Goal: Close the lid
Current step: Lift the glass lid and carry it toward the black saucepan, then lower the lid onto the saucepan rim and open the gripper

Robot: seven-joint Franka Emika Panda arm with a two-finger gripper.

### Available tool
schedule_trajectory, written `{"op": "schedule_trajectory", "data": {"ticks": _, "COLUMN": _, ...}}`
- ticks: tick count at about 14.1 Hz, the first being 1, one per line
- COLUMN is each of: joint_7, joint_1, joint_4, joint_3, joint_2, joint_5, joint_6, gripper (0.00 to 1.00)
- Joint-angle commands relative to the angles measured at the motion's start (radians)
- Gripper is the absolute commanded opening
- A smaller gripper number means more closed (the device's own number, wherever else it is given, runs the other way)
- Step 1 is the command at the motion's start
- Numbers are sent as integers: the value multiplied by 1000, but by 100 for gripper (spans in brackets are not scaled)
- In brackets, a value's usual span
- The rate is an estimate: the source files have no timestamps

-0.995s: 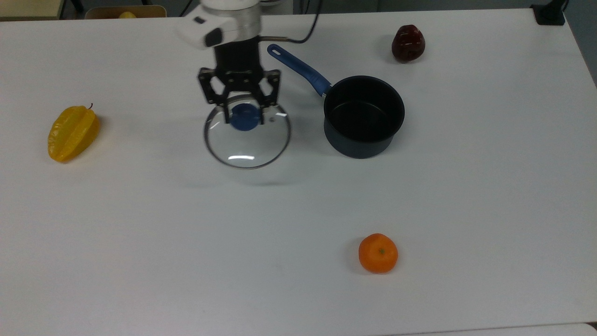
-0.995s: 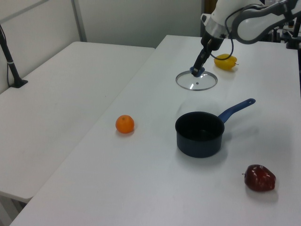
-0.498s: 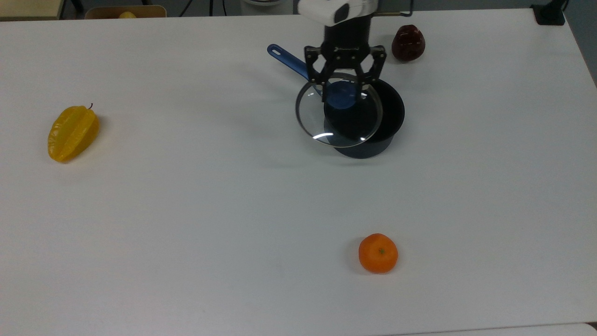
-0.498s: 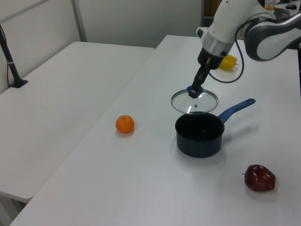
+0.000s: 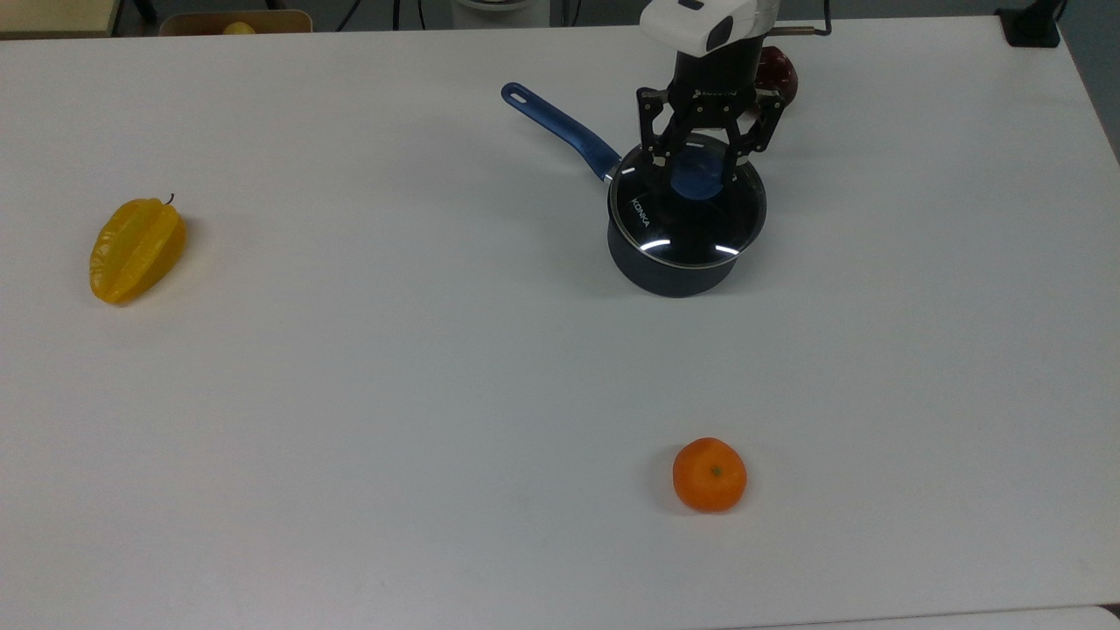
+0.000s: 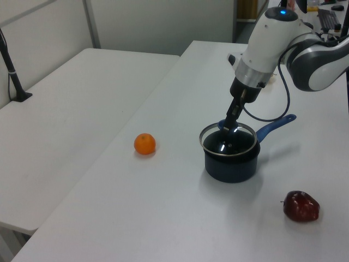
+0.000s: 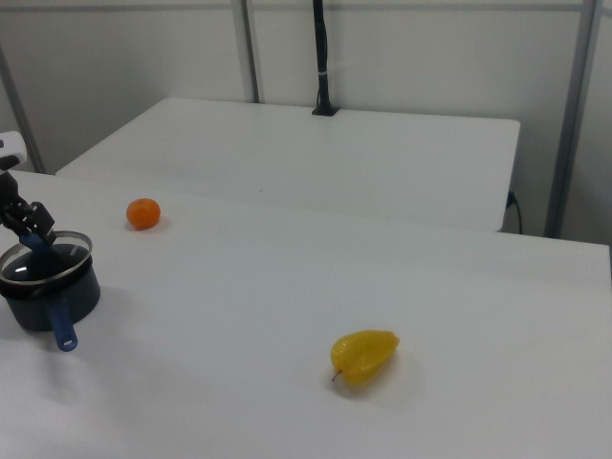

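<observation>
The hand [image 5: 697,166] is clamped on the blue knob [image 5: 697,176] of the glass lid [image 5: 688,229], one finger on each side of it. The lid sits over the mouth of the dark saucepan [image 5: 669,273], its metal rim roughly matching the pan's rim; in the left view the lid [image 6: 228,143] looks slightly tilted, so whether it is fully seated cannot be told. Through the glass the pan's inside looks dark, and no contents can be made out. White lettering reading KONKA shows near the lid's edge at about 9 o'clock in the top view.

The saucepan stands on the white desk [image 5: 350,394], right of centre and toward the far edge in the top view. Its blue handle [image 5: 560,128] runs out toward 10 o'clock in the top view. In the right view the saucepan [image 7: 43,298] is at the far left, with the handle pointing down toward the camera.

A dark red fruit [image 5: 781,74] lies just beyond the pan at about 1 o'clock in the top view, partly hidden behind the arm. An orange [image 5: 710,474] lies well apart from the pan at 6 o'clock. A yellow starfruit [image 5: 136,249] rests far off at 9 o'clock, near the top view's left edge.
</observation>
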Motion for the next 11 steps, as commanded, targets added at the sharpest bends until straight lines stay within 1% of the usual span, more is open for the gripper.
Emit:
{"op": "schedule_trajectory", "data": {"ticks": 1, "joint_7": 52, "joint_1": 18, "joint_4": -13, "joint_3": -7, "joint_2": -12, "joint_5": -36, "joint_6": -22, "gripper": 38}}
{"op": "schedule_trajectory", "data": {"ticks": 5, "joint_7": 64, "joint_1": 19, "joint_4": -30, "joint_3": -7, "joint_2": -10, "joint_5": -36, "joint_6": -26, "gripper": 38}}
{"op": "schedule_trajectory", "data": {"ticks": 11, "joint_7": 67, "joint_1": 21, "joint_4": -33, "joint_3": -3, "joint_2": -15, "joint_5": -36, "joint_6": -74, "gripper": 38}}
